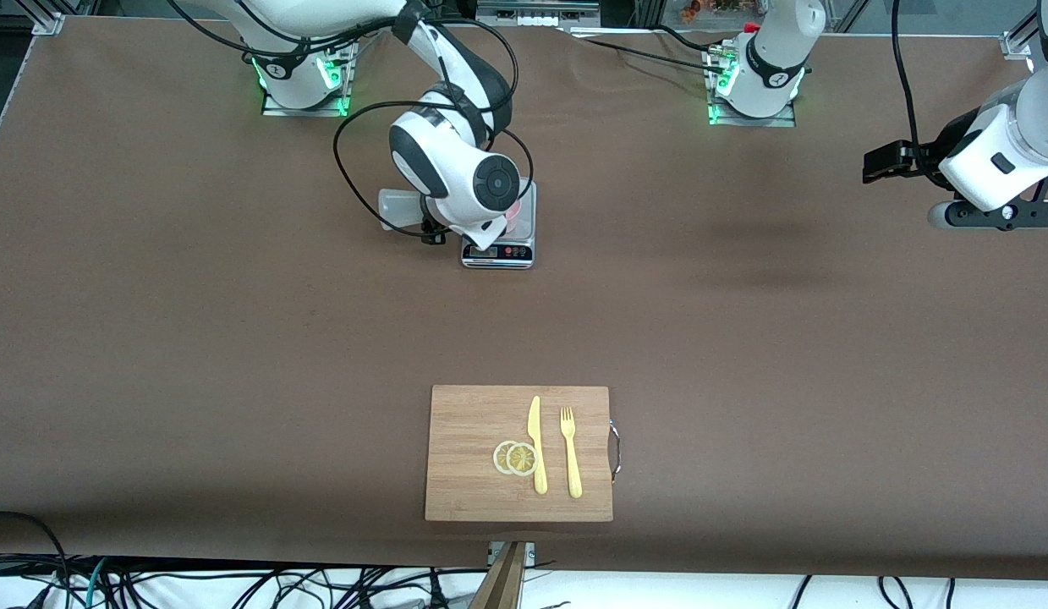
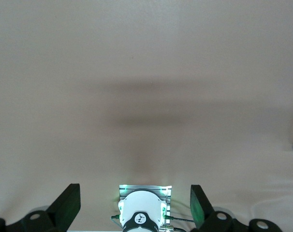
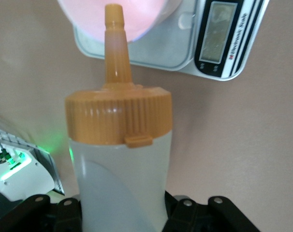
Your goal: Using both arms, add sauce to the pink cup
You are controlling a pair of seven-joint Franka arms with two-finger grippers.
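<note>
While the sauce bottle was held clamped in the right end effector, it was seen tipped on its side in the upper middle of the front view, over the surface just beside the scale. Its long axis ran roughly level, with the whitish base turned toward the right arm's end of the surface and the orange nozzle cap pointed at the pink cup. In the right wrist view the nozzle tip was shown in front of the cup's rim, and the cup was seen standing on the scale's platform. Only a sliver of pink was visible in the front view, the rest being covered by the right arm's wrist.

Print was present beside the scale's display, but it could not be read with certainty.

The left end effector was held wide apart and empty at the upper right edge of the front view, over bare surface, where the left arm waited. Much open room was left between it and the scale.

A wooden cutting board was placed in the lower middle of the front view, near the surface's edge closest to the front camera. On it two lemon slices, a yellow knife and a yellow fork were laid side by side.
</note>
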